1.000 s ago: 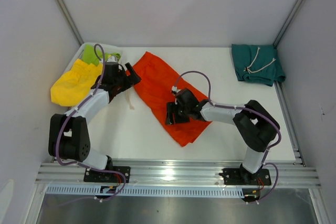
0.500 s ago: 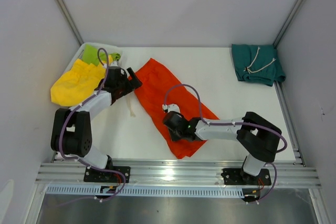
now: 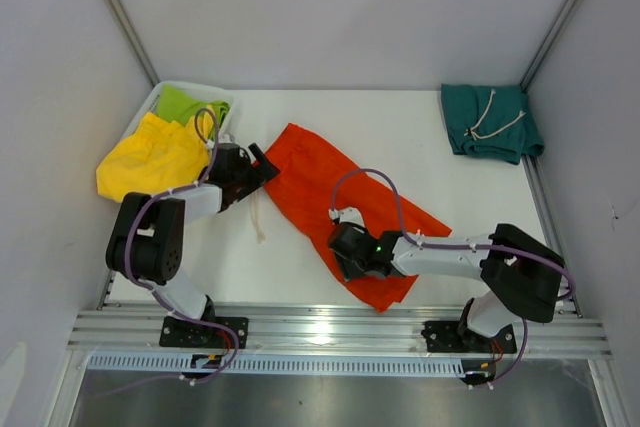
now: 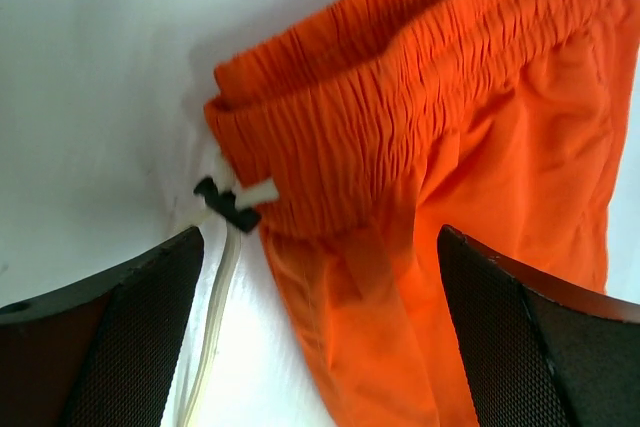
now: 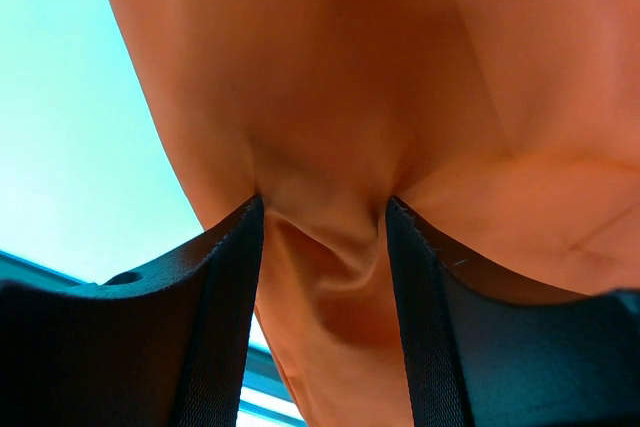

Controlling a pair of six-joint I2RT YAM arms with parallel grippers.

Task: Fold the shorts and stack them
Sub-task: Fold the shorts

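The orange shorts (image 3: 320, 177) are spread diagonally across the middle of the tabletop, reaching its near edge. The left gripper (image 3: 262, 162) is held wide apart at their waistband, with nothing gripped. A fold is bunched between the right gripper's (image 5: 322, 209) fingers; whether it is clamped cannot be told. Teal shorts (image 3: 490, 122) are laid at the far right corner.
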